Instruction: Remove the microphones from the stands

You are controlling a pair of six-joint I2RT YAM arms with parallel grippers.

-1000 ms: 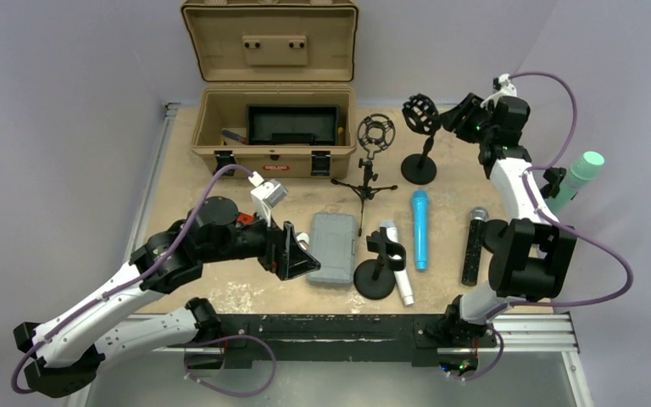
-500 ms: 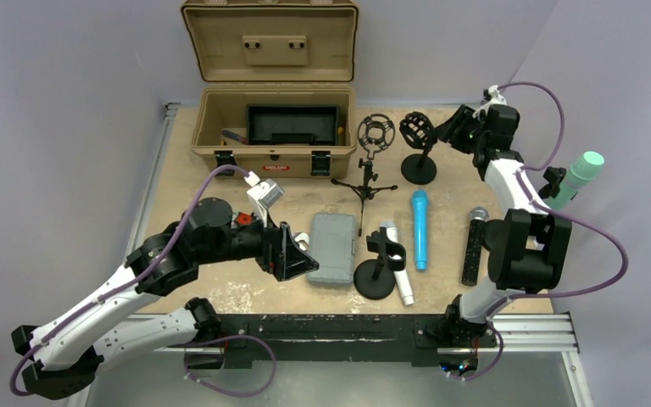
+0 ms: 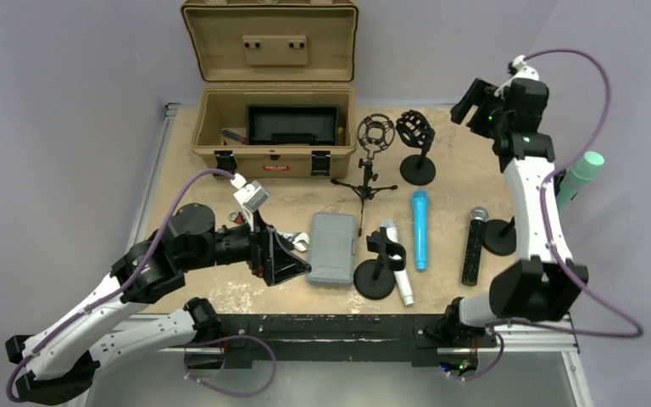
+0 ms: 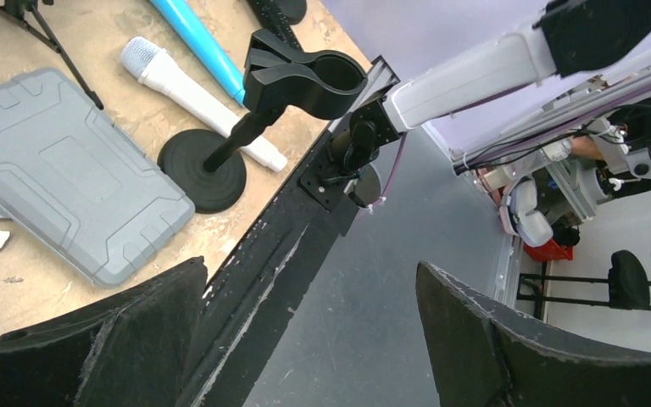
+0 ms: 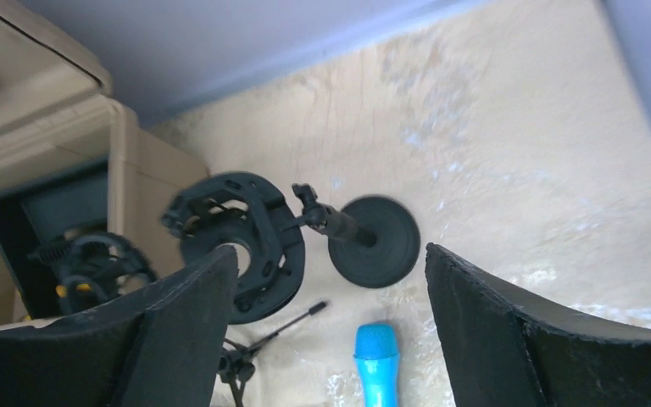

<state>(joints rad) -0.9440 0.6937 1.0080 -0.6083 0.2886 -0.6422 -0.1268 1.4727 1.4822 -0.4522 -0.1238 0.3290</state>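
Observation:
A mint-green microphone (image 3: 583, 173) sits tilted in a black stand at the table's right edge. The stand's round base (image 3: 500, 238) shows beside my right arm, which hides part of its rod. My right gripper (image 3: 474, 101) is open and empty, raised over the back right corner, well left of and behind the microphone. In the right wrist view the gripper (image 5: 331, 339) looks down on a shock-mount stand (image 5: 237, 237). My left gripper (image 3: 293, 264) is open and empty near the front edge; in the left wrist view it (image 4: 309, 339) hangs over the table edge.
Blue (image 3: 420, 229), white (image 3: 397, 261) and black (image 3: 473, 248) microphones lie on the table. An empty clip stand (image 3: 378, 273), a grey case (image 3: 333, 247), a tripod shock mount (image 3: 374, 144), a shock-mount stand (image 3: 416, 151) and an open tan toolbox (image 3: 271, 153) stand around them.
My right gripper has drawn away from the shock-mount stand, rising and swinging right toward the back corner. My left arm has pulled back slightly to the left.

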